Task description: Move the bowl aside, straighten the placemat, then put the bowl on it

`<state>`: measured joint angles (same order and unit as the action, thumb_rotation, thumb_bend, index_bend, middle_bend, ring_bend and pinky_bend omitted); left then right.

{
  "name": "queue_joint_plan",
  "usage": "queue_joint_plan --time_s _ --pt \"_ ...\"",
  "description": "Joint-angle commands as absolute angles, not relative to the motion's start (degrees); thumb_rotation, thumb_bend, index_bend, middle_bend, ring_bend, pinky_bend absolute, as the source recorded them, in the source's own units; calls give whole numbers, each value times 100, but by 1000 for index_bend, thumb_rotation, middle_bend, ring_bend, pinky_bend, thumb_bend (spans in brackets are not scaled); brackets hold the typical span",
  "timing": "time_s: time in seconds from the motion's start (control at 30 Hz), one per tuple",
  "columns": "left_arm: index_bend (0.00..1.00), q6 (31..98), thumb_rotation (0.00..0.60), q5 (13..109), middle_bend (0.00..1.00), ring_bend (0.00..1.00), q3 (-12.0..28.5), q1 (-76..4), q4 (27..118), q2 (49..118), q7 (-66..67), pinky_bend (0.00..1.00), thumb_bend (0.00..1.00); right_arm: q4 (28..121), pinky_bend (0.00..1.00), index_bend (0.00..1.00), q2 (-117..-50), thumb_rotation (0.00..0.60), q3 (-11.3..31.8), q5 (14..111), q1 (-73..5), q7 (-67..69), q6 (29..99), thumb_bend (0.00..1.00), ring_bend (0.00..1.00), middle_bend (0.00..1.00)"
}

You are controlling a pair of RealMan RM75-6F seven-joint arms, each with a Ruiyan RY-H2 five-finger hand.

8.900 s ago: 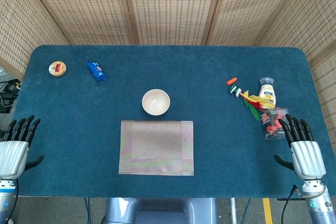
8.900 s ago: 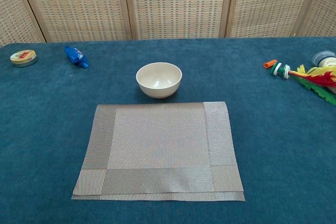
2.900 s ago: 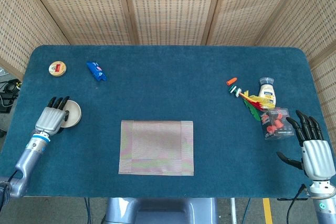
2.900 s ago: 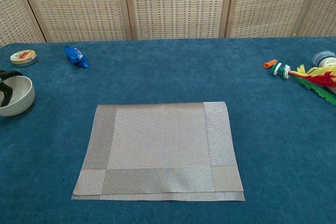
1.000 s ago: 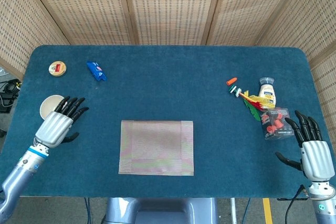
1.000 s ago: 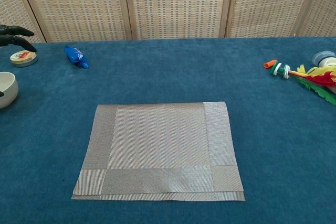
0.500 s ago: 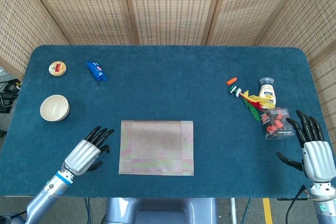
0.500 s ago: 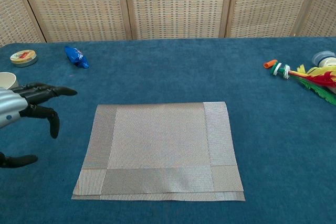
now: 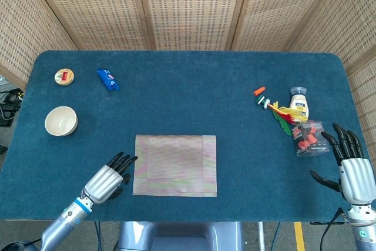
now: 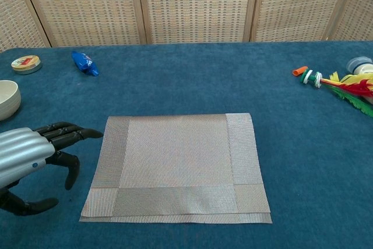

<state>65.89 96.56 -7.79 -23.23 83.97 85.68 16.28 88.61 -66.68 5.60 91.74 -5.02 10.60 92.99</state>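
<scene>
A: Bowl point(image 9: 61, 120) location? Any readable labels?
B: Far left on the table, well apart from the placemat point(image 9: 175, 164). No writing legible. Left hand point(image 9: 107, 180), empty with fingers spread, hovers beside the mat; right hand point(image 9: 355, 174) likewise empty.

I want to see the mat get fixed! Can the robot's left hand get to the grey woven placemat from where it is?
Probably yes. The left hand hovers open just beside the left edge of the grey woven placemat, fingertips almost at it, and nothing lies between them. The cream bowl sits well off to the left, out of the way.
</scene>
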Motion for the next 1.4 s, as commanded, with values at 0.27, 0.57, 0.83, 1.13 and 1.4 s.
queue_joint_plan --time_s 0.27,0.57,0.83,1.13,1.4 --pt "507 6363 600 9607 0 0 -722 -2421 8134 8960 1780 0 343 8869 0 173 -6642 600 580 9149 -486 1130 9326 88 0 0" --pt "518 6229 600 9566 0 0 -708 -2488 8176 9087 1894 0 344 8865 0 173 -6632 600 586 9139 -484 1166 9324 88 0 0" --pt "517 6179 600 9566 0 0 -758 -2509 8256 9078 1992 0 344 8866 0 173 -6633 600 606 9132 -471 1197 9365 88 0 0" --pt "510 6255 600 9580 0 0 -792 -2491 8312 8968 1992 0 344 8882 0 173 -6636 600 612 9139 -462 1181 9388 88 0 0" --pt "509 6225 600 9572 0 0 -817 -2495 8288 8970 2017 0 344 8900 0 173 -6636 600 611 9148 -460 1166 9392 89 0 0"
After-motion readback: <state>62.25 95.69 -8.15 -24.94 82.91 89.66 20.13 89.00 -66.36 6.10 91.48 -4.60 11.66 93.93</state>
